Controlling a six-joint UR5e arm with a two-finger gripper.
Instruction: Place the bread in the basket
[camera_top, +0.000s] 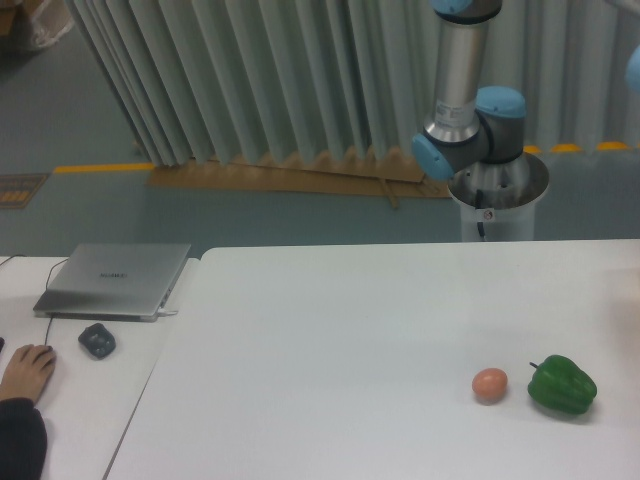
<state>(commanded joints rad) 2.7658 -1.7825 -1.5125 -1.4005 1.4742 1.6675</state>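
The bread and the basket are both out of view. Only the arm's base and lower links show, standing behind the table's far edge at the right; the gripper itself is outside the frame. A small blue part of the arm shows at the top right edge. On the white table lie a round pinkish-tan egg-like ball and a green pepper side by side near the front right.
A closed silver laptop and a dark mouse sit on the neighbouring desk at the left. A person's hand rests there at the left edge. Grey curtains hang behind.
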